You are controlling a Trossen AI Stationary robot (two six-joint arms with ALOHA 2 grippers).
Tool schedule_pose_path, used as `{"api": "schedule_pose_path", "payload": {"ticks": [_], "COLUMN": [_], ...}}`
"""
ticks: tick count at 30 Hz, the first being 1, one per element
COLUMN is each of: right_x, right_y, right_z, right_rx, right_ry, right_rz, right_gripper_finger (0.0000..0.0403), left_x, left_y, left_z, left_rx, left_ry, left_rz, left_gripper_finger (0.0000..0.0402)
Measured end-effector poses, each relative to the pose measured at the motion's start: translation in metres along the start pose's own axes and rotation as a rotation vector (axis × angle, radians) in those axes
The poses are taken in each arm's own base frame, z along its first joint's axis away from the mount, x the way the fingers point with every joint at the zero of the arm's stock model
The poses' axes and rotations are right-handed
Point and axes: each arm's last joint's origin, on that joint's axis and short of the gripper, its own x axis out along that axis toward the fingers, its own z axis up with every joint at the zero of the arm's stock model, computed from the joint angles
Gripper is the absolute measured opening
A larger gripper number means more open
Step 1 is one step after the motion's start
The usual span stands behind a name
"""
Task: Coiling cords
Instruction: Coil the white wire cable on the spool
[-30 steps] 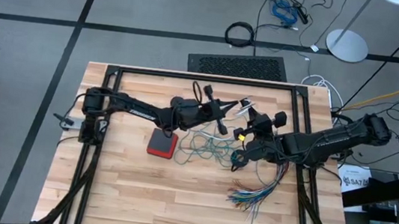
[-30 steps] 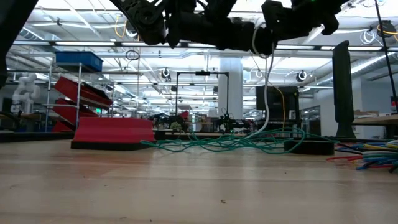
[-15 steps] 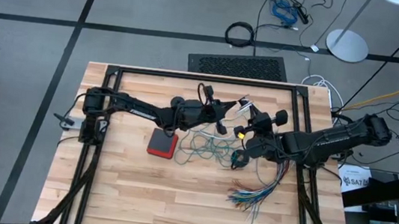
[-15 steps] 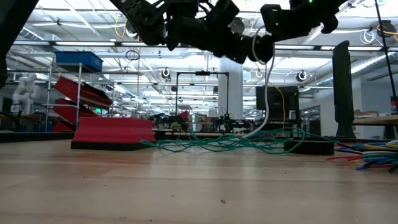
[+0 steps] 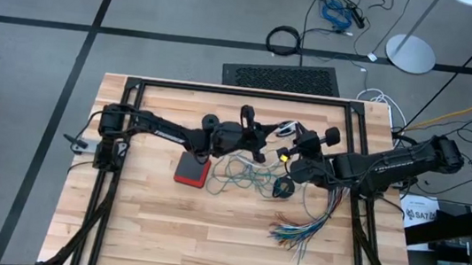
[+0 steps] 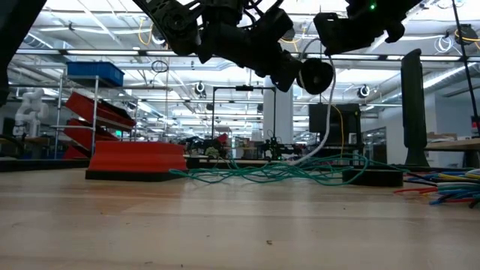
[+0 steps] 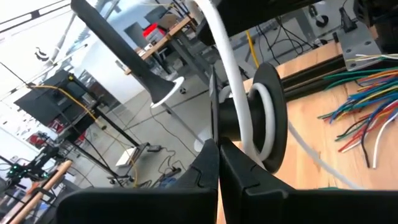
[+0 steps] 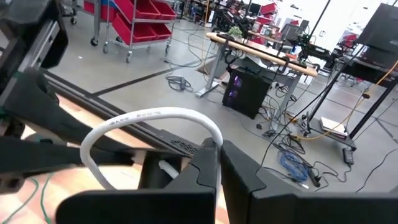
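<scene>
The white cord arcs in the air between my two grippers over the middle of the table. It is wound on a small round black piece and hangs down to the table. My left gripper is shut on that piece. Close to its right, my right gripper is shut on the white cord. The teal-green cord lies in a loose tangle on the table below them, touched by neither gripper. My left gripper pinches the round black piece by its near thin rim between its two fingers. They come level from the table's left. The piece is lifted clear of the table, with white cord wound round its hub. My right gripper pinches one strand of the white cord between its two fingers, coming about level from the table's right. From the fingers the cord rises in a slack open loop toward the left arm, clear of the table.
A red flat box lies left of the teal tangle. A small black ring and a fanned bundle of multicoloured wires lie below my right gripper. A black frame runs round the table's far part. The near half of the wooden table shows bare.
My left gripper has rolled and tipped its wrist and sunk a little. The round black piece has turned with it and now shows its flat face in the low view. The white cord's loop between the grippers has shifted with it.
</scene>
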Motion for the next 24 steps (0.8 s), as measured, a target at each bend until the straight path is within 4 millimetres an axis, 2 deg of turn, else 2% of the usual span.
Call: {"api": "schedule_pose_path", "payload": {"ticks": [8,13,24], "right_x": [0.000,0.000,-0.002], "right_y": [-0.007,-0.014,-0.023], "right_z": [-0.012,-0.020,-0.029], "right_rx": [-0.070,-0.114,-0.226], "right_ry": [0.057,0.115,0.175], "right_rz": [0.002,0.004,0.002], "right_gripper_finger": [0.0000,0.0000,0.0000], "left_x": [0.000,-0.001,-0.004], "left_y": [-0.003,-0.004,0.023], "left_z": [-0.004,-0.002,0.002], "left_rx": [0.011,-0.056,-0.246], "left_ry": [0.032,-0.006,-0.054], "left_rz": [-0.040,-0.116,-0.242], "left_gripper_finger": [0.0000,0.0000,0.0000]}}
